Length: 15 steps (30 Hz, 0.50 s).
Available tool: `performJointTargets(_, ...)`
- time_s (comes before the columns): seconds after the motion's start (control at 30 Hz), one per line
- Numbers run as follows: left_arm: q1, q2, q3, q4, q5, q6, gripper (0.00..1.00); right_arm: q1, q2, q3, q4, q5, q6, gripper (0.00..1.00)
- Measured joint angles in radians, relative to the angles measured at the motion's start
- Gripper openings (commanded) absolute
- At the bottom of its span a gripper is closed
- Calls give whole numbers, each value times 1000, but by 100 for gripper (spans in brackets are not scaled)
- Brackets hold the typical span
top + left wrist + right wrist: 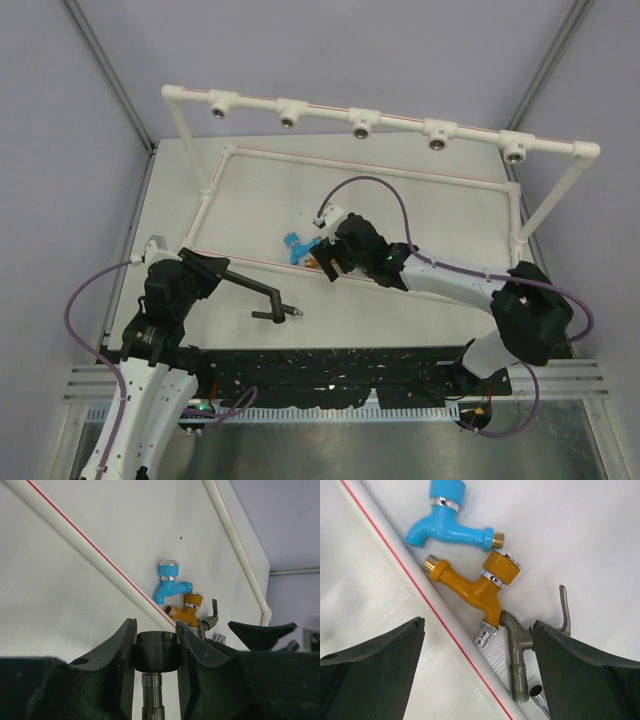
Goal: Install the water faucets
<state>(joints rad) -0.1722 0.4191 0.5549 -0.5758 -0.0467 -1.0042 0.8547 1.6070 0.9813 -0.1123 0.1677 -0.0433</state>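
Observation:
My left gripper [220, 270] is shut on the free end of the large dark-grey faucet's long straight arm, which points right above the table. The left wrist view shows its jaws [156, 626] clamped on the black cylinder [156, 655]. My right gripper [333, 263] is open, low over a cluster of small faucets. In the right wrist view its jaws [479, 624] straddle the orange faucet [480, 585] and dark metal faucet [517, 652]. The blue faucet [451, 525] lies just beyond. A chrome faucet's tip [538, 694] shows by the right finger.
The white pipe frame [363, 122] stands at the back with several brass-lined sockets facing forward. Its lower pipe with a red line [420, 597] lies on the table right against the small faucets. Grey walls enclose the table.

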Motion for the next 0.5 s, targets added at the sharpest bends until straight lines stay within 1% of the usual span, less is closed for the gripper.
performJointTargets(0.07, 1, 23, 0, 3, -10, -24, 0, -2, -134, -88, 76, -32, -11, 96)
performJointTargets(0.13, 3, 44, 3, 3, -22, -60, 0, 5, -264, -180, 175, -93, -34, 96)
performJointTargets(0.23, 3, 55, 21, 1, -42, -117, 0, 51, -391, -297, 301, -138, -75, 96)
performJointTargets(0.3, 3, 55, 36, 0, -57, -155, 0, 103, -425, -352, 356, -158, -106, 96)
performJointTargets(0.43, 3, 44, 64, -5, -74, -234, 0, 187, -429, -442, 452, -197, -146, 96)
performJointTargets(0.5, 3, 34, 71, -6, -74, -263, 0, 202, -426, -468, 485, -210, -156, 96)
